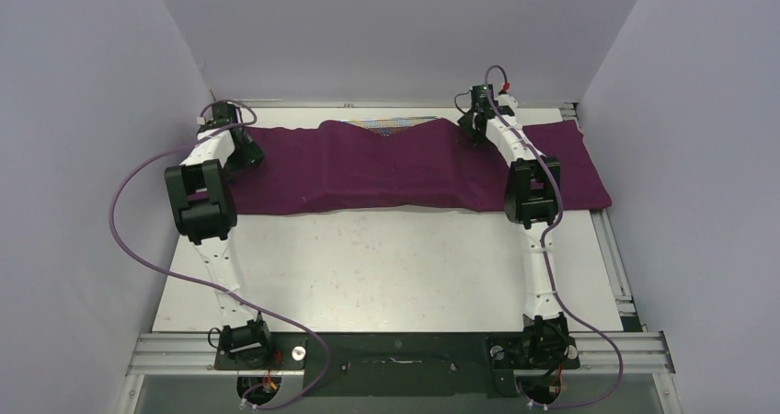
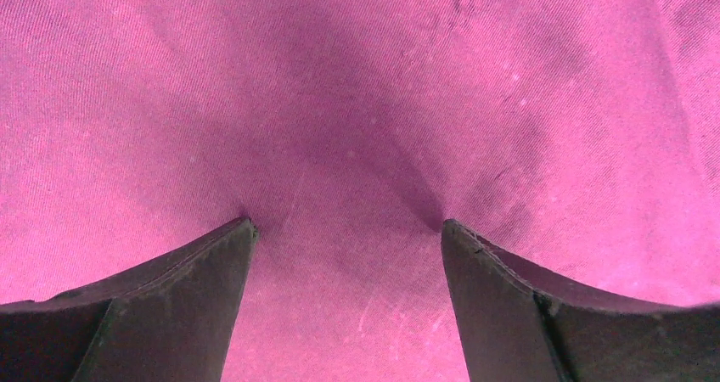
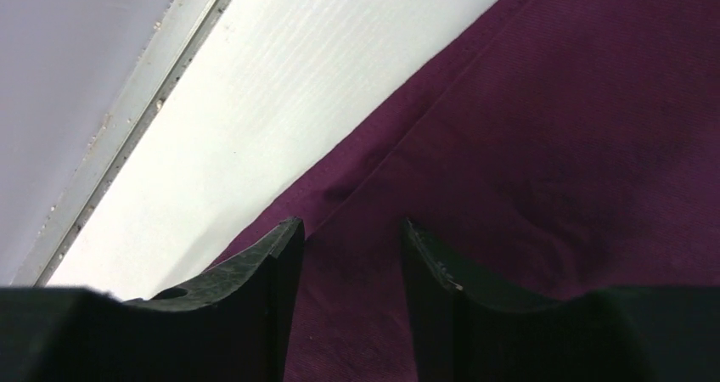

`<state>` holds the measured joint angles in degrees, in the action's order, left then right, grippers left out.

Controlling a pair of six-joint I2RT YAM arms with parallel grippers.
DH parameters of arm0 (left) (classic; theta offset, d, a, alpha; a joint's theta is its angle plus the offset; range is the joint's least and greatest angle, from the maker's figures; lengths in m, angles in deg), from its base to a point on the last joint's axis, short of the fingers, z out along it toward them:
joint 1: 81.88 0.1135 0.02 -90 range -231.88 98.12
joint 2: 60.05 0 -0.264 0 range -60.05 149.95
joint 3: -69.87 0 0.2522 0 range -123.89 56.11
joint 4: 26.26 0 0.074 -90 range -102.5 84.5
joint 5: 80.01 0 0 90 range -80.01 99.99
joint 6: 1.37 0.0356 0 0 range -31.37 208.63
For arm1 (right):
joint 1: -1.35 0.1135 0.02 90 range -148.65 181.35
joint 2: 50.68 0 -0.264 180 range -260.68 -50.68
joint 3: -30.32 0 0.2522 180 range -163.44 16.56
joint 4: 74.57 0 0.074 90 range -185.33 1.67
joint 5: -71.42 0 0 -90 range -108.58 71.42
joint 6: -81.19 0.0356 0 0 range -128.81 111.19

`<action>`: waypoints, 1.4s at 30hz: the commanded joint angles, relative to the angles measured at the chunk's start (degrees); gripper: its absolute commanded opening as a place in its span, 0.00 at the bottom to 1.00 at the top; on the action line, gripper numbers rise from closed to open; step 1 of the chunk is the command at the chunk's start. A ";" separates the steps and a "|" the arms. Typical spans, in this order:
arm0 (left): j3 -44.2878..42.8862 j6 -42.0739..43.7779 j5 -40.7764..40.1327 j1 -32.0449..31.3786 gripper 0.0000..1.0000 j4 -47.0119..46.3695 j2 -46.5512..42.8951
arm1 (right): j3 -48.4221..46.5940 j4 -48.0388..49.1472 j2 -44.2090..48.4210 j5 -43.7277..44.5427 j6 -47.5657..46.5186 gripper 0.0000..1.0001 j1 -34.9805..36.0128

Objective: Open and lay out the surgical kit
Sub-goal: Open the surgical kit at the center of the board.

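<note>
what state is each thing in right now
cloth: spread out sideways, humped in the middle, draped over the tray
tray: almost all covered, only a bit of mesh showing at the far edge
left fingers: wide open, tips pressing into the cloth
right fingers: open but narrower, tips on the cloth near its far edge

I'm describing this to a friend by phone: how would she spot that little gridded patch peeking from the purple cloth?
Find the white table, then the dark purple cloth lying across its far side. At the middle of the cloth's far edge shows a small triangular patch of wire mesh. It alone is pale and gridded amid plain purple.
</note>
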<state>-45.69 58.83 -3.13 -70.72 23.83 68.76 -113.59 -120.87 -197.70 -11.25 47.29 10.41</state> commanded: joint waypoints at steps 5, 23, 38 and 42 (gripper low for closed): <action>0.45 -1.01 -1.18 0.16 0.79 1.98 -0.13 | 1.75 -2.23 0.37 1.28 -2.35 0.18 0.61; -1.53 -1.65 -0.33 0.36 0.79 2.41 -0.91 | 4.56 -1.91 13.71 7.87 -9.40 0.05 1.13; -1.43 -2.65 7.04 -0.13 0.79 1.69 -7.52 | 30.69 -7.35 34.74 6.10 -4.36 0.05 2.79; 2.80 -3.15 7.52 -0.42 0.79 0.14 -10.36 | 40.06 -10.37 43.41 6.18 -3.18 0.05 3.69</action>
<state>-44.92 56.80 2.81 -70.81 25.74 64.96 -79.19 -126.79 -165.38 -5.96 42.24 12.77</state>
